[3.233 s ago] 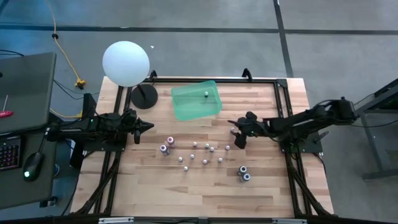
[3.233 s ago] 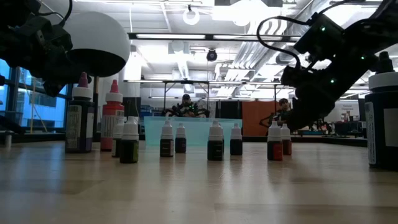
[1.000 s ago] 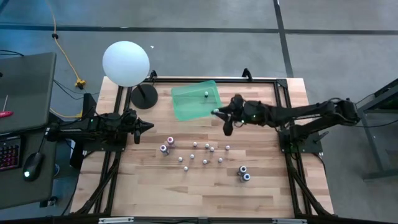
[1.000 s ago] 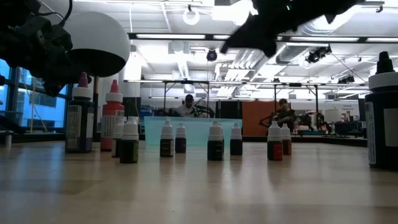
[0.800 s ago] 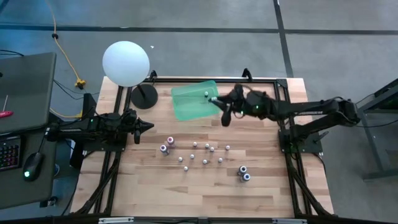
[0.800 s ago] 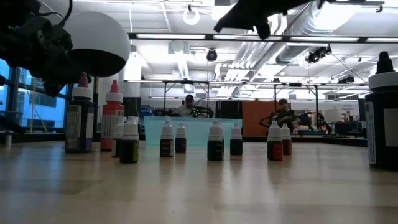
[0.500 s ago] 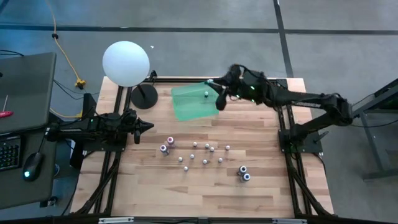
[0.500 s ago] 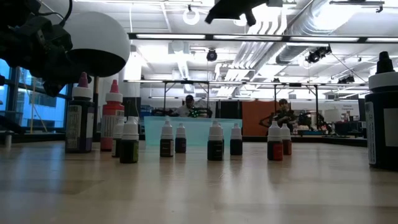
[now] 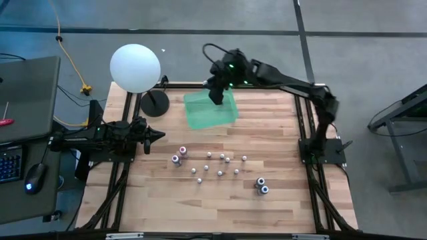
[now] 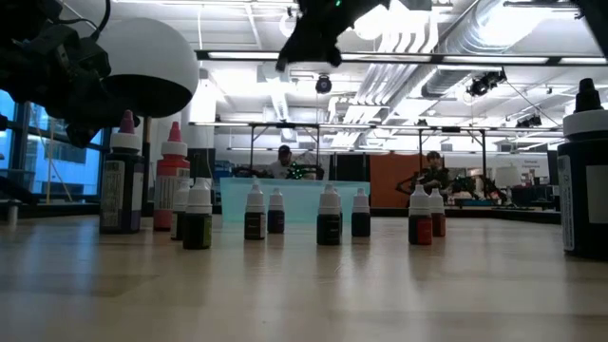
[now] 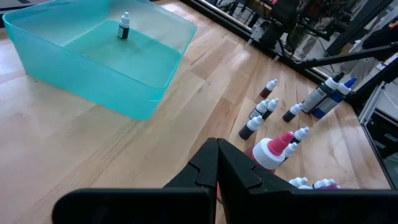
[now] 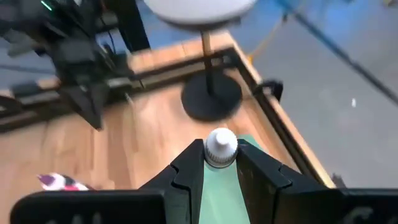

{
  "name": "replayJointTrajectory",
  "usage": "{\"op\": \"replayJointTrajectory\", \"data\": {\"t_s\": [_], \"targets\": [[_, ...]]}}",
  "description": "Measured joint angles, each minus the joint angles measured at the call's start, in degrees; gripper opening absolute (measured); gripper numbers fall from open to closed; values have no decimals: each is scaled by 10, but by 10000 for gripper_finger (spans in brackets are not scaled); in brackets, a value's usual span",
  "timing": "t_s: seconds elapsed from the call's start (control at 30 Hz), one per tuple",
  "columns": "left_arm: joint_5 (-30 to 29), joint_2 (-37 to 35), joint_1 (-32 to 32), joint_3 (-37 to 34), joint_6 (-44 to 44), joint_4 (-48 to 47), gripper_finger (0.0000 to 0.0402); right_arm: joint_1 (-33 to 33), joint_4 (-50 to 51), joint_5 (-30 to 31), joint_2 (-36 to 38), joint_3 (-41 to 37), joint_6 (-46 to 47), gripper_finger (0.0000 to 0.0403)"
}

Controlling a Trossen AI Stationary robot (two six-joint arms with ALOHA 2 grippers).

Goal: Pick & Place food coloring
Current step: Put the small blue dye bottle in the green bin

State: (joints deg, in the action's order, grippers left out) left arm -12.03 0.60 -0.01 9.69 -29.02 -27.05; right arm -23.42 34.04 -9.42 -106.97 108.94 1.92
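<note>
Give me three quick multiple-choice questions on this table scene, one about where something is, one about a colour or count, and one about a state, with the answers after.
1. Where is the right tool?
A. over the green bin
B. over the loose bottles
C. beside the lamp base

2. How many bottles already lie inside the bin?
A. none
B. one
C. four

3. What is the right tool doing?
A. open and empty
B. shut on a white-capped bottle
C. pressing on the white globe

Answers: 1 A, the high view shows it above the bin's far edge. 2 B, the left wrist view shows a single small bottle inside. 3 B, the right wrist view shows the cap clamped between its fingers.
</note>
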Motion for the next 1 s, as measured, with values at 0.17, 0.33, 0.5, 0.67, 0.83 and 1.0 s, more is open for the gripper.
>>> {"op": "replayJointTrajectory", "data": {"t_s": [0.17, 0.33, 0.5, 0.67, 0.83, 1.0], "targets": [[0, 0, 0, 0, -1, 0, 0, -11, 64, 28, -95, 80, -44, 82], [0, 0, 0, 0, -13, 0, 0, -14, 42, 26, -162, 94, -34, 82], [0, 0, 0, 0, -13, -1, 0, -12, 19, 25, -215, 93, -1, 82], [0, 0, 0, 0, -13, -1, 0, 1, -1, 34, -250, 93, 6, 82], [0, 0, 0, 0, -13, -1, 0, 8, -19, 38, -272, 93, 6, 82], [0, 0, 0, 0, -12, -1, 0, 10, -41, 62, -287, 93, 6, 82]]}}
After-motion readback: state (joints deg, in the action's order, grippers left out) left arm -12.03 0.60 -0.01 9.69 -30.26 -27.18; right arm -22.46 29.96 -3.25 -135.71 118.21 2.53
